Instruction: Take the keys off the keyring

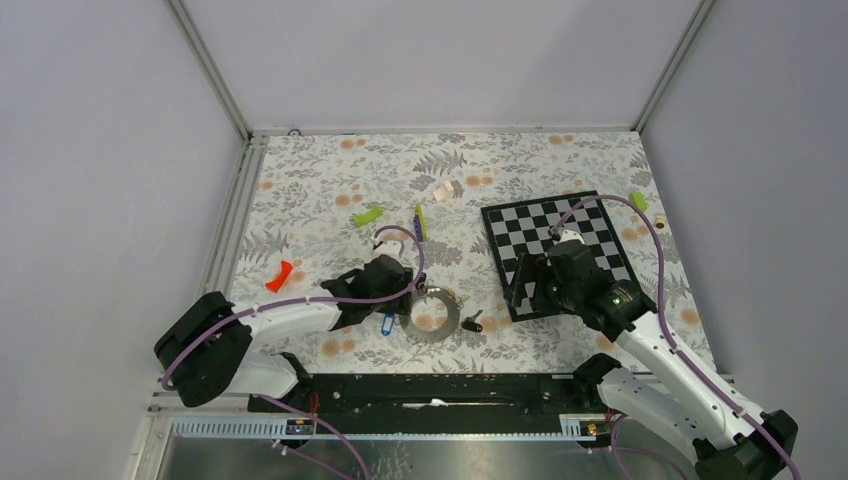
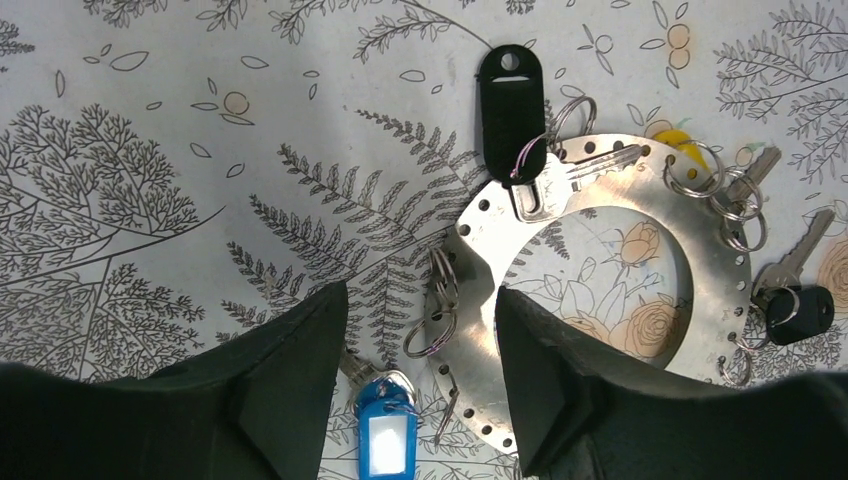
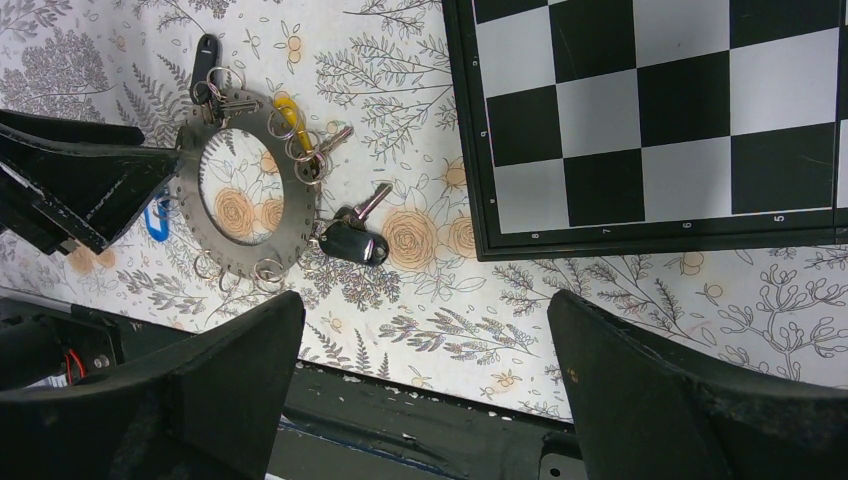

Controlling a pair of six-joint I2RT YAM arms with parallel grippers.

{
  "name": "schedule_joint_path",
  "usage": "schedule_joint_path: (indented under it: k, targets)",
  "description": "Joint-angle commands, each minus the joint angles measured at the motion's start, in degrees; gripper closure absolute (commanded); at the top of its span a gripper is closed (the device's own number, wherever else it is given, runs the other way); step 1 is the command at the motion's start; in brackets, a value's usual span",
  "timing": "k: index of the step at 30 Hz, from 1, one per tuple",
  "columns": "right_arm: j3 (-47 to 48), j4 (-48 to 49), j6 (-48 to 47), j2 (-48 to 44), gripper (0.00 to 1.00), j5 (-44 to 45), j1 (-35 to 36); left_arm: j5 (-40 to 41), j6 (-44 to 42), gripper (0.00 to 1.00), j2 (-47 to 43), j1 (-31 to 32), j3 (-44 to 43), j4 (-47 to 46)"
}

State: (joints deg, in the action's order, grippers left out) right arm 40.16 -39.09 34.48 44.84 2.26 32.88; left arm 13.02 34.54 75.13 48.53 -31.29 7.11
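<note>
The left gripper [image 2: 420, 375] is open. Its two black fingers [image 2: 300, 385] straddle the left rim of the keyring [image 2: 660, 190], a flat perforated metal ring lying near the table's near edge, about mid-width. Between the jaws sit a few loose split rings [image 2: 440, 320] and the blue-tagged key [image 2: 388, 440], so this looks like the moment before a pinch. To do it well, the fingers should close on the flat plate itself or squarely on the blue tag. A grip on the thin split rings would likely slip or twist. The plate also needs pressing down so that it cannot slide on the floral tablecloth [image 2: 150, 150]. Around the ring hang a black tag [image 2: 510, 100] with a silver key [image 2: 585, 170] on its far-left side, a yellow-headed key [image 2: 680, 140] on the far side, and a black-headed key [image 2: 805, 310] on the side facing the right edge. The right gripper [image 3: 430, 385] hangs wide open and holds nothing. It is above the near edge, beside the near-left corner of the chessboard [image 3: 650, 110], which lies toward the right edge. From there its easiest target seems to be the black-headed key. As for writing, the blue tag's white window looks blank and the black tag bears nothing readable. Small numerals on the chessboard's near border seem to read 8, 7, 6, 5.
</note>
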Motion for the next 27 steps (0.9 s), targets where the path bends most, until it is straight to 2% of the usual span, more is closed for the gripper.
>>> schedule_joint_path:
  k: [1,9,14,18,21,24,27]
  targets:
    - [-0.3,0.9,-0.4,-0.8,0.0,-0.6,0.0,-0.6,0.6,0.39,0.9,0.1,-1.0,-4.0]
    - [-0.4,0.9,0.5,-0.3,0.0,-0.9,0.1,-0.7,0.5,0.42,3.0,0.2,-4.6,-3.3]
    - [-2.4,6.1,3.3,6.0,0.04,-9.3,0.4,1.3,0.5,0.42,0.6,0.1,-7.0,0.1]
    - [-2.7,11.5,4.9,12.7,0.05,-5.8,6.4,2.8,-0.1,0.4,-3.9,-0.5,-8.4,4.4]
    - [-0.2,14.1,2.2,20.8,0.13,-5.4,9.8,3.7,-0.6,0.37,-8.1,-1.2,-9.4,8.5]
    - [2.6,15.0,-3.1,27.8,0.36,-5.3,11.0,3.6,-1.2,0.36,-13.1,-2.8,-10.1,12.9]
    - [2.5,17.8,-4.7,28.9,0.41,-5.6,11.0,4.2,-1.6,0.33,-17.6,-3.6,-10.8,17.0]
